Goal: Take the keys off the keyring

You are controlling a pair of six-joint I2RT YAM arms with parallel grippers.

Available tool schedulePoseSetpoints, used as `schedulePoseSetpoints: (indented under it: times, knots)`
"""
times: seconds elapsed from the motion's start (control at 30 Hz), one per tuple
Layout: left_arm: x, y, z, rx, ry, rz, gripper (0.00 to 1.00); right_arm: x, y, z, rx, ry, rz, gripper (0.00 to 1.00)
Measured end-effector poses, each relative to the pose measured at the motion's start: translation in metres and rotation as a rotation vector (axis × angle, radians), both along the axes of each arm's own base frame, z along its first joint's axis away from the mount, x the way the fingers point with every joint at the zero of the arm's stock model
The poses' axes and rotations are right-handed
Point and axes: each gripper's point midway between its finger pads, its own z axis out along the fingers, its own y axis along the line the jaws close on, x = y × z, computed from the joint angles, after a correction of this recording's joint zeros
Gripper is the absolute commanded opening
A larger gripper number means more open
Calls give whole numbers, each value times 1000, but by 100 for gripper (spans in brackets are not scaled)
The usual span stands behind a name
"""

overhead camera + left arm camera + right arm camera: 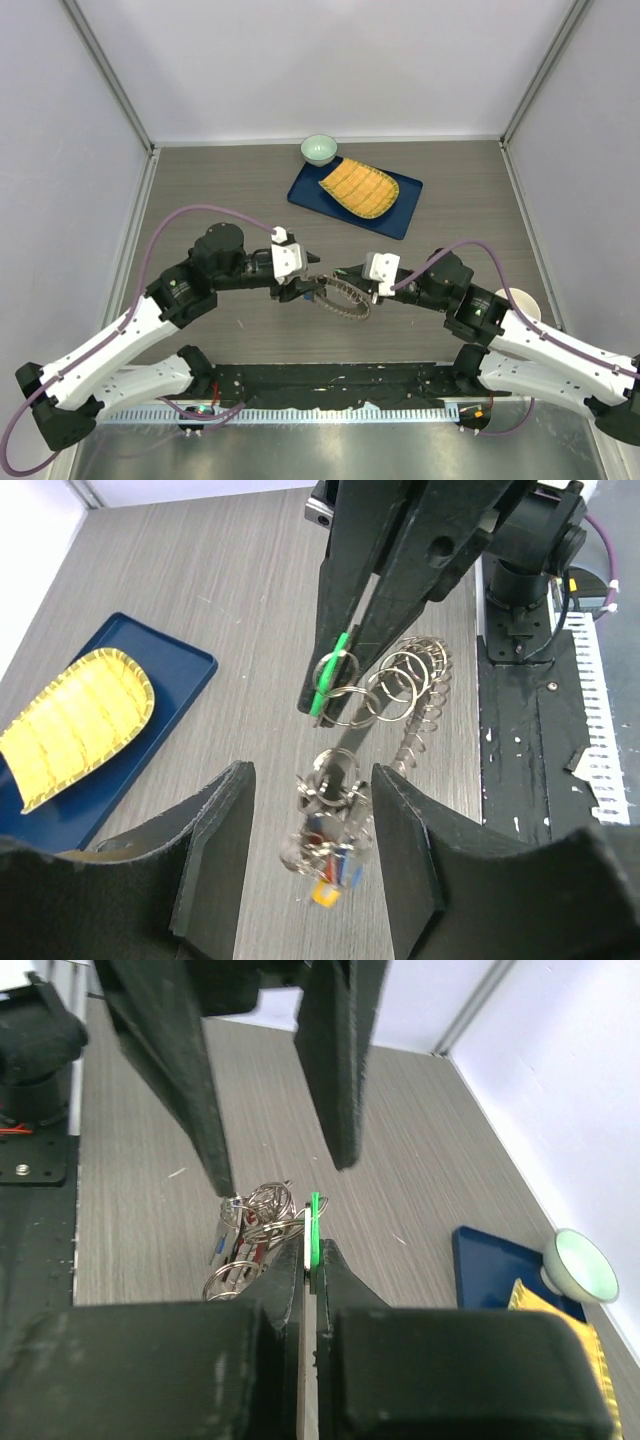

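A chain of linked silvery split rings, the keyring (395, 685), hangs between my two grippers above the table, drooping in a loop (345, 300) in the top view. My right gripper (312, 1245) is shut on a flat green key (314, 1218) at one end of the chain. A bunch of keys (328, 840) with red, blue and yellow heads hangs lower down. My left gripper (312, 772) is open with one finger on each side of that bunch, and a gap shows on both sides. Its fingers (195, 1080) reach down from above in the right wrist view.
A blue tray (400, 215) with a yellow woven mat (360, 188) lies at the back centre, with a pale green bowl (319, 149) behind it. A white cup (522, 300) stands by the right arm. The black base plate (330, 378) runs along the near edge.
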Motion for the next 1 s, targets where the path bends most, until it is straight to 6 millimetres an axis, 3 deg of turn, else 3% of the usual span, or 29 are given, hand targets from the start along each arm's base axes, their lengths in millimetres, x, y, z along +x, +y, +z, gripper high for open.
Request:
schedulePoseSetpoints:
  times: [0.17, 0.4, 0.57, 0.8, 1.0]
  knots:
    - [-2, -5, -4, -3, 45, -38, 51, -15, 5, 6, -3, -12, 95, 1]
    - [-13, -13, 13, -82, 72, -108, 50, -23, 5, 12, 15, -11, 128, 1]
    - [-10, -7, 24, -114, 47, -63, 52, -6, 5, 10, 23, 49, 29, 1]
    - [-7, 0, 43, -182, 68, 7, 45, 12, 0, 8, 25, 78, -77, 1]
    - [-3, -11, 32, -181, 190, 23, 39, 26, -2, -2, 6, 104, -158, 1]
